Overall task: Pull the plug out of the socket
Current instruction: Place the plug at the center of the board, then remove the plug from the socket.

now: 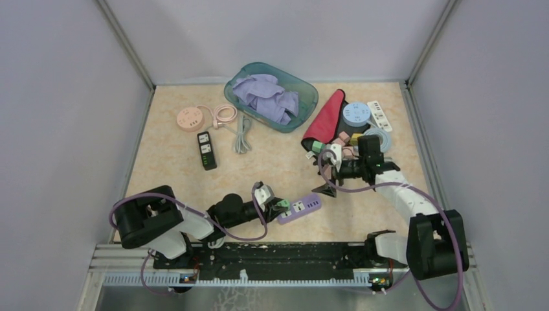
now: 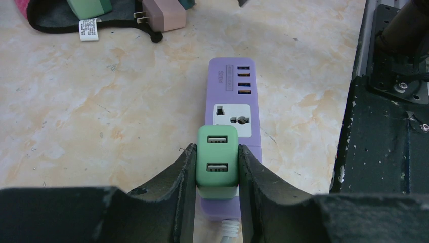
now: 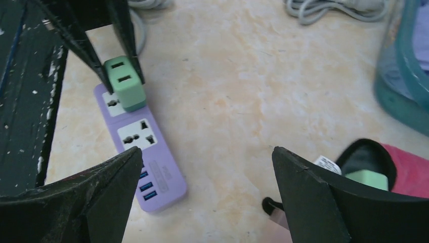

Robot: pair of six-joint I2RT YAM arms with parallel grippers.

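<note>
A mint green plug (image 2: 217,162) with two USB ports stands on the end socket of the purple power strip (image 2: 232,96), which lies flat on the table. My left gripper (image 2: 216,149) is shut on the plug, one finger pressed against each side. From above, the plug (image 1: 283,205) and strip (image 1: 301,208) sit just ahead of the left arm. The right wrist view shows the plug (image 3: 125,83) upright on the strip (image 3: 146,162) between the left fingers. My right gripper (image 3: 207,152) hangs open and empty over bare table, right of the strip.
A teal basket (image 1: 304,91) holds a purple cloth (image 1: 265,94) at the back. A pink round hub (image 1: 191,119), a black power strip (image 1: 206,149) and a grey cable (image 1: 242,133) lie back left. A red pouch (image 1: 327,116) and adapters are piled behind the right gripper. The black rail (image 2: 384,131) borders the near edge.
</note>
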